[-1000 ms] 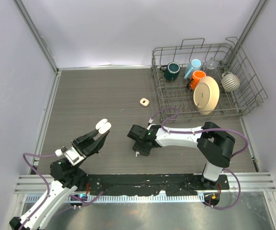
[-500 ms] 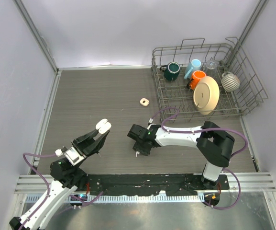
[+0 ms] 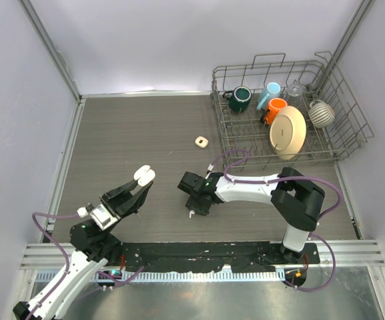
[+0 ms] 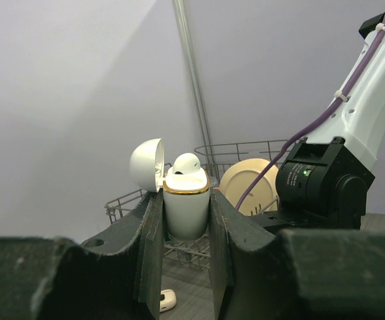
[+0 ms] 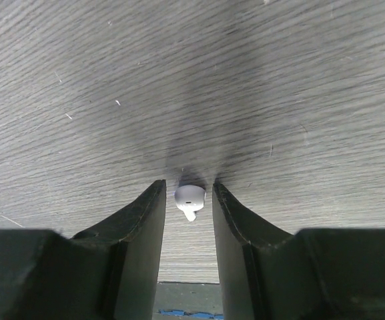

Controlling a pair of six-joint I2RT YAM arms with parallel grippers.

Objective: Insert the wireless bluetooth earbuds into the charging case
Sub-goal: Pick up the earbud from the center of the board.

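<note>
My left gripper (image 4: 186,200) is shut on a white charging case (image 4: 186,212) with a gold rim, held upright above the table. Its lid (image 4: 147,165) is flipped open to the left, and one white earbud (image 4: 187,164) sits in the top. From above, the case (image 3: 144,175) shows at the left fingertips. My right gripper (image 5: 189,189) points down at the table with its tips nearly touching the wood. A second tiny white earbud (image 5: 190,198) lies between the fingers, a thin gap on each side. This earbud (image 3: 190,214) shows just below the right gripper head (image 3: 195,197).
A second small white case (image 3: 201,141) lies shut on the table towards the back, also seen low in the left wrist view (image 4: 167,300). A wire dish rack (image 3: 332,143) with mugs, cups and a cream plate (image 3: 287,132) stands at the back right.
The right gripper's jaws have narrowed slightly around the earbud on the table. The left arm and the case have not moved.
</note>
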